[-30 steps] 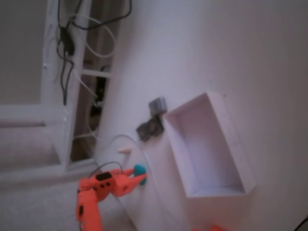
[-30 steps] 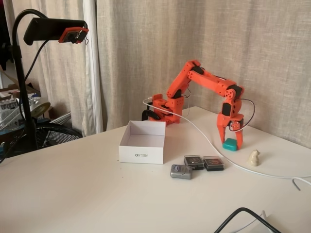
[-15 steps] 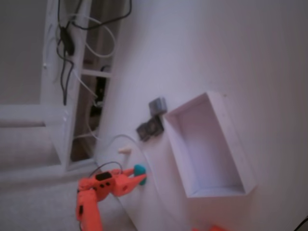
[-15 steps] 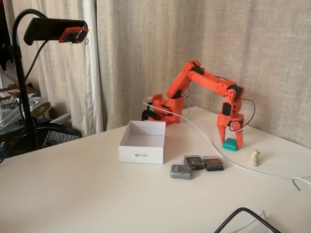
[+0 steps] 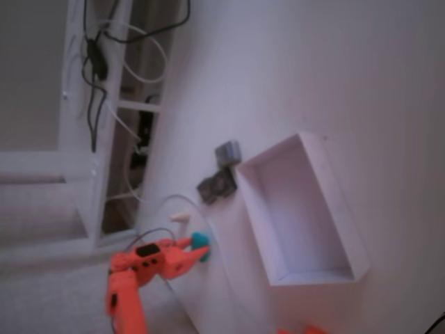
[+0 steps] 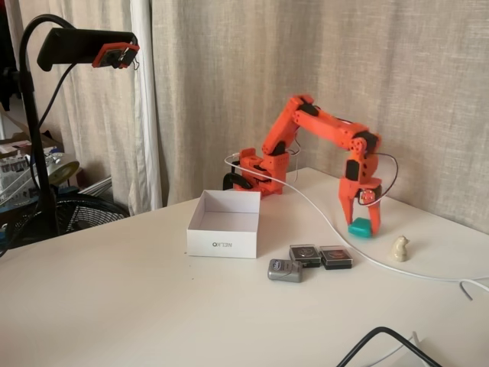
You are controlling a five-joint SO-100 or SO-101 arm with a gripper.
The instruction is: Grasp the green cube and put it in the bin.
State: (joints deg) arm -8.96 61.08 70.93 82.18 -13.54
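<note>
The green cube (image 6: 359,227) is a small teal block at the table's right side, between the fingers of my orange gripper (image 6: 361,223), which points straight down and is shut on it. In the other fixed view the same cube (image 5: 200,240) shows at the tip of the gripper (image 5: 197,249), low and left of the bin. The bin (image 6: 224,243) is a shallow white box standing left of the gripper; its inside (image 5: 332,182) shows nothing in it.
Three small grey and dark square blocks (image 6: 285,270) (image 6: 306,254) (image 6: 336,257) lie between bin and gripper. A white figurine (image 6: 399,248) stands right of the cube. A white cable (image 6: 321,218) runs across the table, a black cable (image 6: 382,334) lies at the front.
The gripper has stayed shut on the cube and shifted slightly, and the cube has moved a little with it. The bin and the blocks have stayed put.
</note>
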